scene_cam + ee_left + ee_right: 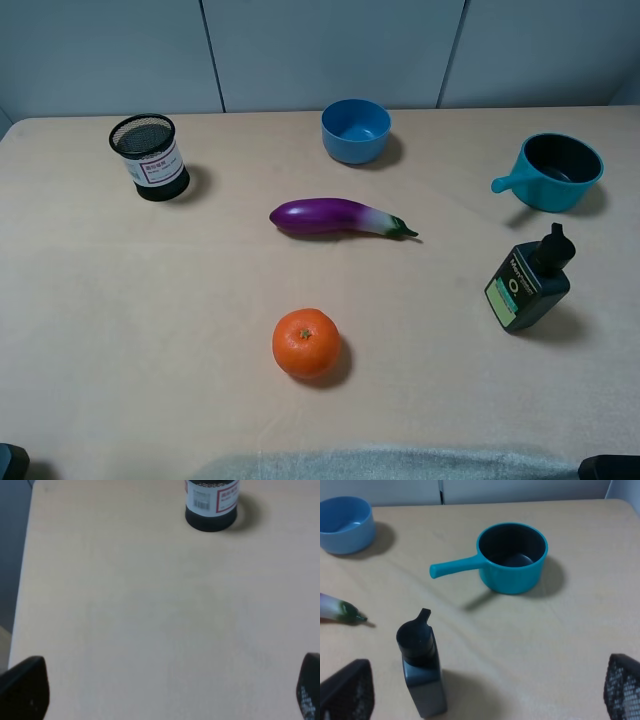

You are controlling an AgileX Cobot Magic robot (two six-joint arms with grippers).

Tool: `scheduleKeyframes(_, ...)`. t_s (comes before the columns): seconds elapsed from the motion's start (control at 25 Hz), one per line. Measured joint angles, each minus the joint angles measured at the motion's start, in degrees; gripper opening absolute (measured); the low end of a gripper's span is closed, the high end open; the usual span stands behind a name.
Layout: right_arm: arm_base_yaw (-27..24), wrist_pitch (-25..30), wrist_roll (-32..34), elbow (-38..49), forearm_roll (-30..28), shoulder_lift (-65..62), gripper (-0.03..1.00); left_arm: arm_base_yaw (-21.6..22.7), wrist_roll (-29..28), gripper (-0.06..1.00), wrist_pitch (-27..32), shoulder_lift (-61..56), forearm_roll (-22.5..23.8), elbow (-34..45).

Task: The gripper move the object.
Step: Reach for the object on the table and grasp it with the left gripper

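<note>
Progress stands at the start. Nearest, the left gripper [167,689] hovers above bare worktop [150,620], jaws spread wide, empty; the right gripper [485,690] shows jaws spread too. Well beyond, the mesh cup [150,158] stands upright at the far left, untouched. Reach, grasp and move remain.

You see only small parts of the robot. The left tool [167,690] shows as two matt black fingers [25,690] with rounded corners; one has a faint dotted face. On the right tool [482,690], the black pads [622,687] have a fine grid of small dimples. In the exterior high view, only two dark housing corners are visible.
</note>
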Motion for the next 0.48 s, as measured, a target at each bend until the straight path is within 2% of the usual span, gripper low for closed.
scheduleKeyframes(0.28,0.0,0.0,0.0,0.0,0.0,0.0,0.69,0.0,-2.0,0.97,-0.2,0.2,1.2,-1.5)
scheduleKeyframes(0.48,0.0,0.0,0.0,0.0,0.0,0.0,0.69,0.0,-2.1,0.97,-0.5,6.9,1.9,-4.9)
